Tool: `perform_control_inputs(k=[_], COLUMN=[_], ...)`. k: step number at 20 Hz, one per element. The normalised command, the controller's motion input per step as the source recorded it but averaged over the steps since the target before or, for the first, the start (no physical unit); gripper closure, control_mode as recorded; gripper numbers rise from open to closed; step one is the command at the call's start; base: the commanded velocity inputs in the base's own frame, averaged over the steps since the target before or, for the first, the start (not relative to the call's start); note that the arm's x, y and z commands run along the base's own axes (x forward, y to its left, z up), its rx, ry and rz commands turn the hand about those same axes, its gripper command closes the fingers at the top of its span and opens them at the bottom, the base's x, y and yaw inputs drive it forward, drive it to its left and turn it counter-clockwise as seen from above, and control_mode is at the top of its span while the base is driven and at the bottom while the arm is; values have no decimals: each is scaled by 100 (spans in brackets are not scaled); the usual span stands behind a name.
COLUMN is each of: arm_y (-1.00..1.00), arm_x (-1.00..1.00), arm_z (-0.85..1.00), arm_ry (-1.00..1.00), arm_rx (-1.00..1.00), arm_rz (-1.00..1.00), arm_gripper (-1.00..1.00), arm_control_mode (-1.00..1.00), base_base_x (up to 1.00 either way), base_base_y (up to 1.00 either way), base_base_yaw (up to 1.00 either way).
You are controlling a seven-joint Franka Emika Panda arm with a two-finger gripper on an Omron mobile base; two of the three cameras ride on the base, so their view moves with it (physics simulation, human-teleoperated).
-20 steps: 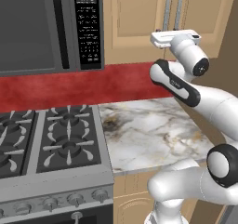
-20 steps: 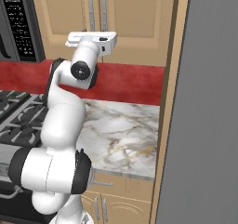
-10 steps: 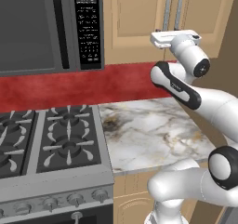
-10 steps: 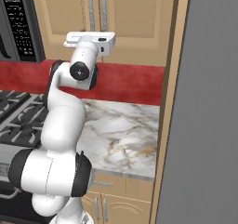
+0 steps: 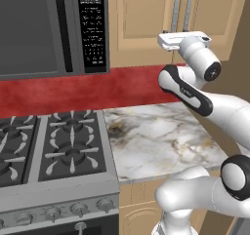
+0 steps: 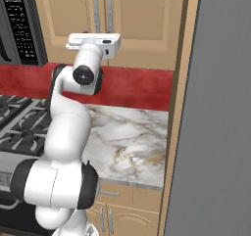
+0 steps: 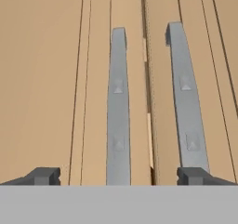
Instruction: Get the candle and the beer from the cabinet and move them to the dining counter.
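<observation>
Kitchen setting: rendered kitchen with a red backsplash [image 5: 58, 90], a black microwave [image 5: 49, 29] on the wall, a gas stove [image 5: 49, 151] below it, and a short marble countertop [image 5: 156, 136] to the stove's right.
Cabinet look: the cabinet [image 5: 146, 19] is light tan wood with panelled doors; both doors are shut, meeting at a thin centre seam.
Cabinet place: on the wall above the countertop and backsplash, to the right of the microwave.
Handles: two long silver bar handles [image 7: 118, 107] run side by side, one on each side of the seam.
Arm: white with dark joints, reaching up from the base so the hand sits level with the lower ends of the handles.
Gripper: the gripper [image 7: 118, 175] has its two dark finger tips [image 7: 44, 175] spread wide apart with nothing between them; it faces the door fronts, and whether it touches them cannot be told.
Hand view alone: close look at the door panels, the seam and both handles, with the left handle between the finger tips.
Left base view alone: full stove burners and front knobs [image 5: 51, 213].
Right base view alone: a tall grey panel [image 6: 215, 107] filling the right side, and low tan base cabinets [image 6: 122, 215] under the countertop.
</observation>
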Motion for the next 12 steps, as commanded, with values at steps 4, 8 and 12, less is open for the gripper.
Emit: perform_control_inputs(k=[4, 8, 12], arm_y=[5, 11, 6], arm_x=[-10, -2, 0], arm_z=[0, 0, 0], arm_ry=[-2, -1, 0], arm_rx=[0, 0, 0], arm_rz=[4, 3, 3], arm_gripper=[-100, -100, -100], arm_control_mode=[-100, -100, -100], base_base_x=[0, 0, 0], base_base_y=[0, 0, 0], base_base_yaw=[0, 0, 0])
